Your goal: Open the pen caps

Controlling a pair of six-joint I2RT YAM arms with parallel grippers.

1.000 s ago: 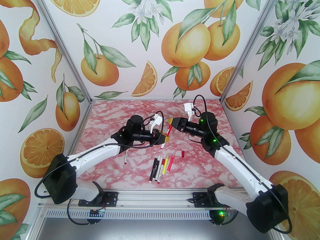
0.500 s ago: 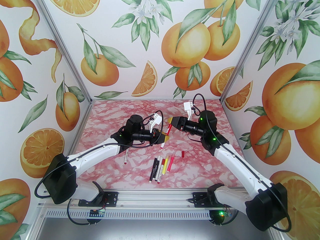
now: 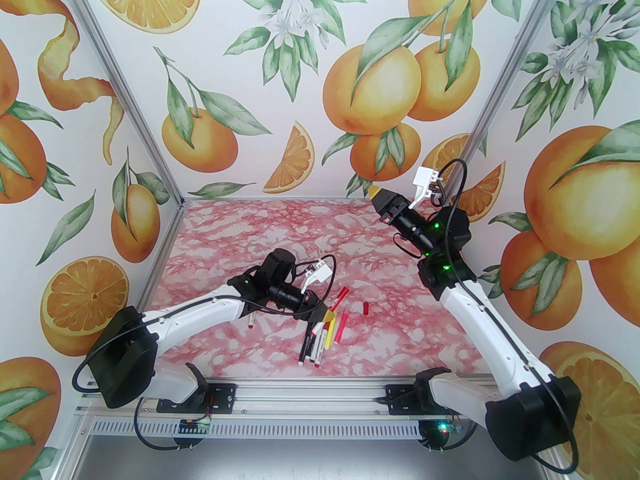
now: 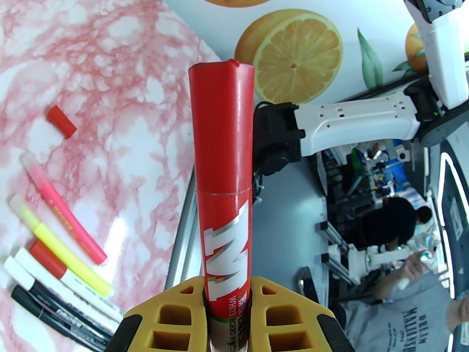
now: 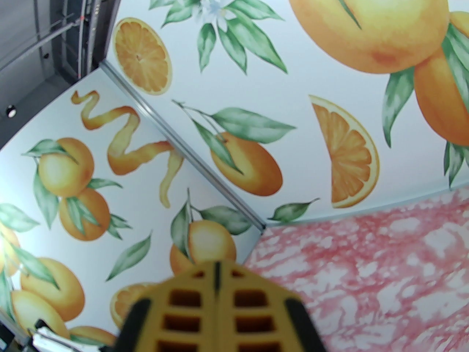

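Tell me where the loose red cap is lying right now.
In the top view the loose red cap lies on the pink marbled table, right of centre, just right of the pink pen and apart from it.

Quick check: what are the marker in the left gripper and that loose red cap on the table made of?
Marker: likely moulded plastic, glossy red; a light streak runs along it, with a seam line and printed silver lettering. Loose red cap: probably plastic too, flatter sheen; too small to be sure.
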